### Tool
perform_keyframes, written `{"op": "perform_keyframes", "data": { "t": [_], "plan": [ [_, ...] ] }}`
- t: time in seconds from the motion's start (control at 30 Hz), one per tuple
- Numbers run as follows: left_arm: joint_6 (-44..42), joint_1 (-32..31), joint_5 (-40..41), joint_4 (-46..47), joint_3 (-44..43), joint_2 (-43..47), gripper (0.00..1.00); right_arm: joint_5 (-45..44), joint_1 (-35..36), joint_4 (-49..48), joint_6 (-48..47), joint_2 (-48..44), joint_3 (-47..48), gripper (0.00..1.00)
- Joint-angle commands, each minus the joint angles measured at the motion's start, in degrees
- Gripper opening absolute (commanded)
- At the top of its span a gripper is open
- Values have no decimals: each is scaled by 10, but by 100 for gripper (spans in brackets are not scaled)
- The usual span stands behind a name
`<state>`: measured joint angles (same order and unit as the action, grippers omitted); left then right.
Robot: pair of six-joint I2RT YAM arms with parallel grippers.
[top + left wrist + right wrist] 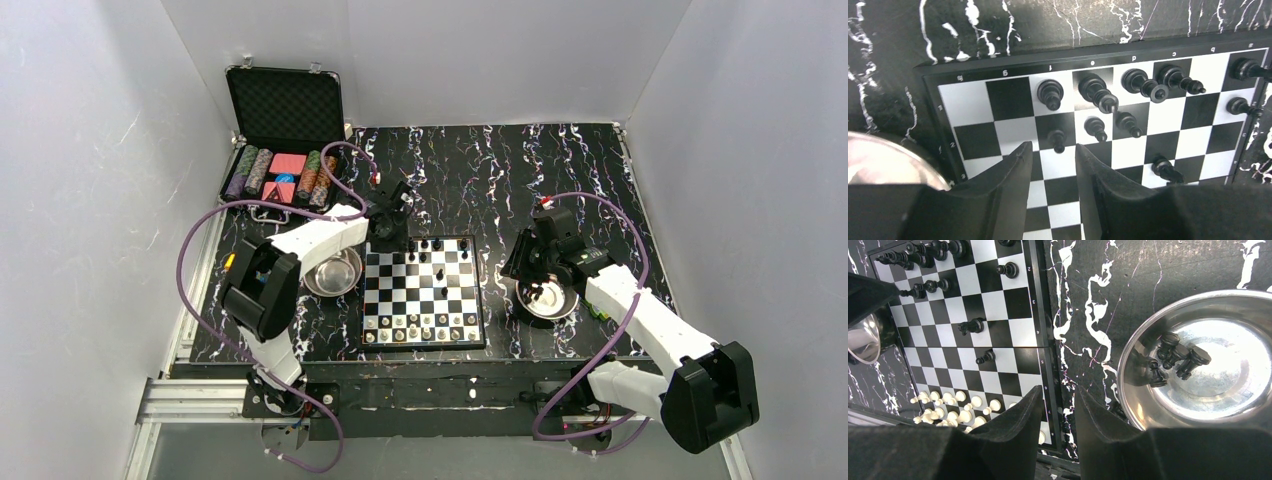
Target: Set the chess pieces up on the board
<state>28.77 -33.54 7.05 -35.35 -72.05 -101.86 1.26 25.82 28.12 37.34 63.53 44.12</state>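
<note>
the left gripper [1052,148] stands parted and empty over the board [973,102], a black pawn [1057,140] upright just beyond its fingertips [1020,156], while the right gripper [1058,391] hangs parted, empty, beside the bowl [1129,360] of black pieces [1174,357].

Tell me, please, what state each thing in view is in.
case, open, lid upright.
board, lying flat, partly set.
white pieces, standing along the near edge.
black pieces, some standing on the far rows, set incomplete.
right bowl, holds loose black pieces.
left gripper, open, empty, over the board.
right gripper, open, empty.
</note>
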Motion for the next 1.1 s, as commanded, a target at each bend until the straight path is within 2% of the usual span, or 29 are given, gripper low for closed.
{"op": "perform_keyframes", "data": {
  "t": [0.0, 0.13, 0.2, 0.3, 0.47, 0.67, 1.07],
  "plan": [
    [11, 2, 42, -20, 0, 91, 38, -4, -3, -11, -1, -1, 7, 38],
    [25, 0, 35, -24, 3, 131, 39, -4, -3, -11, -2, -2, 8, 37],
    [34, -21, 26, -31, -10, 132, 41, -2, -3, -13, -3, -2, 8, 37],
    [44, -99, 21, -33, -56, 71, 45, 1, -3, -14, -1, 0, 10, 37],
    [32, -148, -5, -16, -88, 5, 50, -4, -4, -6, -2, -8, 4, 37],
    [15, -160, -4, -12, -82, -24, 44, 1, -4, -7, 1, -9, 4, 37],
    [-22, -160, 24, -18, -101, -64, 40, -2, -4, -3, 0, -12, 1, 37]
  ]
}}
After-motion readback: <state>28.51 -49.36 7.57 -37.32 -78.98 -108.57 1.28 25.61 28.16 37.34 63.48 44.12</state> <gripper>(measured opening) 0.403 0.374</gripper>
